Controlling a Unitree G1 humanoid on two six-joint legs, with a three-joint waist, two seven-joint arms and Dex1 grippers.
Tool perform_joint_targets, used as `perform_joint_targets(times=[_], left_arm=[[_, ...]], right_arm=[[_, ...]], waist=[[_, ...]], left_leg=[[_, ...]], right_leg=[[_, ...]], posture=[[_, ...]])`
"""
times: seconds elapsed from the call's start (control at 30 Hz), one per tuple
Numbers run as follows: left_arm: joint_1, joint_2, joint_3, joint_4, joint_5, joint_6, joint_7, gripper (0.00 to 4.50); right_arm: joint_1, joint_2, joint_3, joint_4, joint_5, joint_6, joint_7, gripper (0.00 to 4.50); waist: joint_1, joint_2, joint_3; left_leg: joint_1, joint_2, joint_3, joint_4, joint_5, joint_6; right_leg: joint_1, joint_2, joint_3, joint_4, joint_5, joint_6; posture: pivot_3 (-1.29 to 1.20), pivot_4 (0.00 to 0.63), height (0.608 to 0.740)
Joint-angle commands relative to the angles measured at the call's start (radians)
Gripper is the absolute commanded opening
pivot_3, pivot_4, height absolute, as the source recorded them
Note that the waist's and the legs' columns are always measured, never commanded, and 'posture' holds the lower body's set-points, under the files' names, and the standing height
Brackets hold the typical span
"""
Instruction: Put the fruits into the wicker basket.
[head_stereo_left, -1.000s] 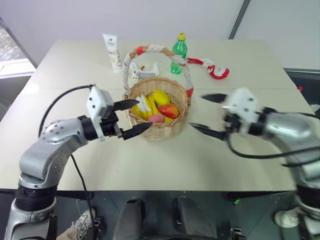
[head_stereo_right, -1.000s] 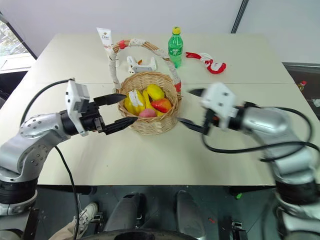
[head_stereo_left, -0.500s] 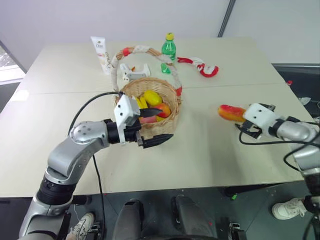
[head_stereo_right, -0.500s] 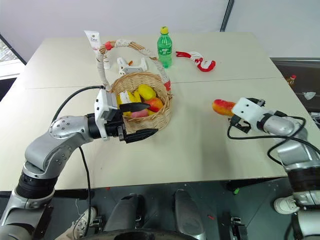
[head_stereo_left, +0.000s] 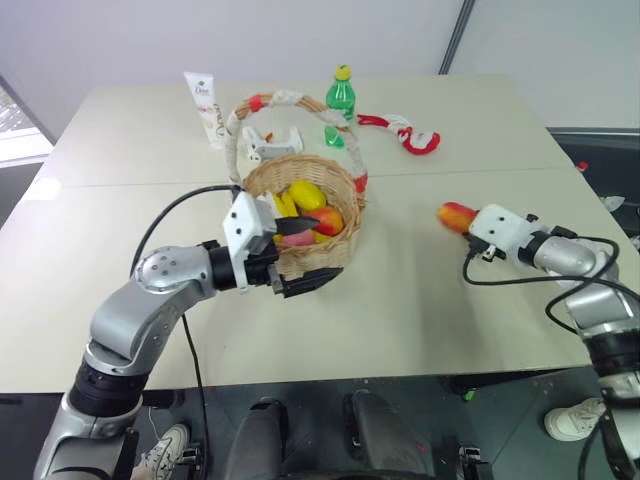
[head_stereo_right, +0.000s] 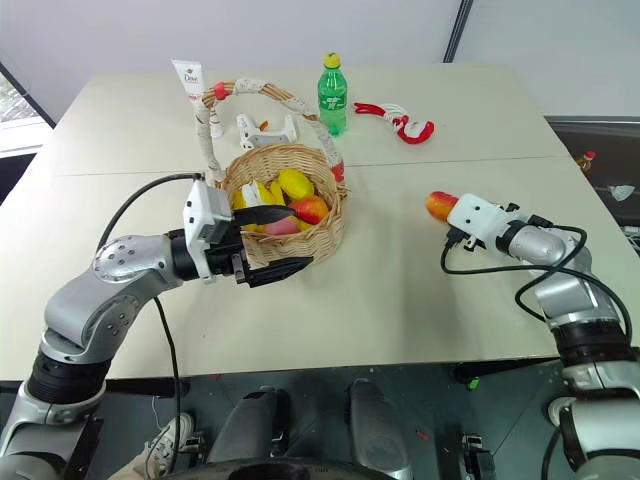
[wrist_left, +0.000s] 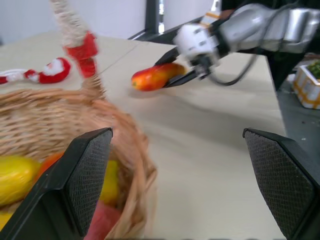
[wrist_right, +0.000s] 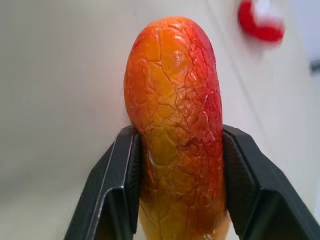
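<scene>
The wicker basket (head_stereo_left: 338, 258) stands mid-table under its cloth-wrapped handle (head_stereo_left: 285, 98). Inside lie a lemon (head_stereo_left: 306, 194), bananas (head_stereo_left: 283, 204), a red-orange apple (head_stereo_left: 330, 220) and a pink peach (head_stereo_left: 297, 240). My left gripper (head_stereo_left: 312, 255) is open at the basket's near-left rim, one finger over the rim and one outside the wall, holding nothing. The mango (head_stereo_left: 454, 214) lies low over the table at the right, and my right gripper (wrist_right: 178, 134) is shut on its sides. The left wrist view shows the mango (wrist_left: 155, 77) beyond the basket (wrist_left: 60, 115).
At the table's far side stand a green bottle (head_stereo_left: 341, 93), a white tube (head_stereo_left: 204, 105), a red-and-white rope toy (head_stereo_left: 410, 135) and a small white object (head_stereo_left: 270, 148) behind the basket. The table's right edge runs close behind my right arm.
My right gripper swung away from the basket out to the mango on the right and closed its fingers on it. The left gripper stays open at the basket. The camera view shifted.
</scene>
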Motion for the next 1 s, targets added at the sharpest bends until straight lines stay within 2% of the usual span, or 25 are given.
perform_joint_targets(times=[0.03, 0.1, 0.2, 0.23, 0.33, 0.4, 0.53, 0.57, 0.6, 0.63, 0.67, 0.73, 0.83, 0.93, 1.0], left_arm=[[0.038, 0.058, 0.13, 0.053, 0.002, -0.043, -0.015, 4.5], [0.074, 0.097, 0.177, 0.089, 0.012, -0.069, -0.033, 4.5], [0.091, 0.123, 0.205, 0.112, 0.012, -0.084, -0.043, 4.5], [0.093, 0.125, 0.212, 0.113, 0.01, -0.086, -0.042, 4.5], [0.096, 0.114, 0.237, 0.081, -0.015, -0.077, -0.019, 4.5], [0.106, 0.109, 0.245, 0.056, -0.027, -0.069, -0.006, 4.5], [0.139, 0.094, 0.252, 0.011, -0.032, -0.059, 0.029, 4.5], [0.147, 0.09, 0.252, -0.001, -0.035, -0.057, 0.037, 4.5], [0.153, 0.086, 0.251, -0.011, -0.038, -0.056, 0.043, 4.5], [0.159, 0.082, 0.25, -0.02, -0.041, -0.054, 0.051, 4.5], [0.162, 0.079, 0.249, -0.025, -0.044, -0.053, 0.057, 4.5], [0.163, 0.072, 0.241, -0.029, -0.044, -0.053, 0.065, 4.5], [0.153, 0.065, 0.228, -0.027, -0.044, -0.053, 0.069, 4.5], [0.141, 0.057, 0.218, -0.021, -0.055, -0.052, 0.066, 4.5], [0.133, 0.052, 0.209, -0.015, -0.061, -0.051, 0.06, 4.5]], right_arm=[[0.028, -0.041, -0.094, -0.365, 0.261, 0.158, 0.163, 1.63], [-0.013, -0.016, -0.078, -0.534, 0.425, 0.291, 0.205, 1.63], [-0.121, 0.069, 0.027, -0.619, 0.467, 0.374, 0.187, 1.63], [-0.154, 0.099, 0.072, -0.626, 0.45, 0.388, 0.177, 1.63], [-0.295, 0.232, 0.261, -0.504, 0.23, 0.354, 0.084, 1.63], [-0.352, 0.297, 0.319, -0.426, 0.147, 0.329, 0.036, 1.63], [-0.402, 0.392, 0.348, -0.321, 0.097, 0.314, 0.0, 1.63], [-0.41, 0.403, 0.355, -0.302, 0.075, 0.302, -0.01, 2.13], [-0.414, 0.412, 0.355, -0.295, 0.063, 0.291, -0.014, 2.73], [-0.417, 0.422, 0.351, -0.299, 0.06, 0.284, -0.014, 2.98], [-0.418, 0.43, 0.347, -0.303, 0.059, 0.279, -0.013, 3.58], [-0.396, 0.42, 0.31, -0.374, 0.109, 0.259, 0.026, 4.48], [-0.338, 0.385, 0.207, -0.499, 0.254, 0.315, 0.099, 4.48], [-0.237, 0.332, 0.015, -0.61, 0.487, 0.511, 0.13, 4.48], [-0.156, 0.288, -0.077, -0.654, 0.582, 0.603, 0.139, 4.48]], waist=[[-0.002, 0.001, 0.0], [-0.004, 0.001, 0.0], [0.001, 0.0, 0.0], [0.002, 0.0, 0.0], [0.003, 0.0, 0.0], [0.005, 0.0, 0.0], [0.008, 0.0, 0.0], [0.009, 0.0, 0.0], [0.009, 0.0, 0.0], [0.009, 0.0, 0.0], [0.008, 0.0, 0.0], [0.006, 0.0, 0.0], [0.009, 0.0, 0.0], [0.02, 0.0, 0.0], [0.028, -0.001, 0.0]], left_leg=[[0.0, 0.0, -0.001, 0.0, 0.0, 0.0], [0.0, 0.001, -0.002, 0.0, 0.0, 0.0], [0.001, 0.007, -0.003, 0.0, 0.0, 0.0], [0.001, 0.007, -0.003, 0.0, 0.0, 0.0], [0.001, 0.007, -0.002, 0.0, 0.0, 0.0], [-0.001, 0.007, -0.002, 0.0, 0.0, 0.0], [-0.005, 0.005, -0.002, 0.0, 0.001, -0.001], [-0.005, 0.005, -0.002, 0.0, 0.0, -0.001], [-0.005, 0.004, -0.002, 0.0, 0.0, -0.001], [-0.005, 0.004, -0.002, 0.0, 0.0, -0.001], [-0.005, 0.003, -0.002, 0.0, 0.0, -0.001], [-0.005, 0.001, -0.002, 0.0, 0.001, -0.001], [-0.005, 0.0, -0.003, 0.0, 0.0, -0.001], [-0.005, 0.0, -0.004, 0.0, 0.0, -0.001], [-0.004, 0.0, -0.004, 0.0, 0.0, -0.001]], right_leg=[[0.0, 0.0, 0.0, 0.0, 0.0, 0.0], [0.0, 0.001, 0.0, 0.0, 0.0, 0.0], [0.002, 0.003, -0.002, 0.0, 0.0, -0.001], [0.002, 0.003, -0.003, 0.0, 0.0, -0.001], [0.002, 0.003, -0.003, -0.001, 0.0, -0.001], [-0.001, 0.003, -0.003, 0.0, 0.0, -0.001], [-0.004, 0.0, -0.003, 0.0, 0.0, -0.001], [-0.004, 0.0, -0.003, 0.0, 0.0, -0.001], [-0.004, -0.002, -0.004, 0.0, 0.0, -0.001], [-0.004, -0.004, -0.004, 0.0, 0.0, -0.001], [-0.004, -0.005, -0.005, 0.0, 0.0, -0.001], [-0.004, -0.006, -0.005, 0.0, 0.001, -0.001], [-0.004, -0.007, -0.006, 0.0, 0.001, -0.001], [-0.002, -0.008, -0.007, -0.001, 0.001, 0.0], [-0.002, -0.008, -0.007, -0.001, 0.001, 0.0]], posture=[[0.0, 0.15, 0.74], [0.0, 0.15, 0.74], [0.0, 0.15, 0.74], [0.0, 0.15, 0.74], [0.0, 0.15, 0.74], [0.0, 0.15, 0.74], [0.0, 0.15, 0.74], [0.0, 0.15, 0.74], [0.0, 0.15, 0.74], [0.0, 0.15, 0.74], [0.0, 0.15, 0.74], [0.0, 0.15, 0.74], [0.0, 0.15, 0.74], [0.0, 0.15, 0.74], [0.0, 0.15, 0.74]])
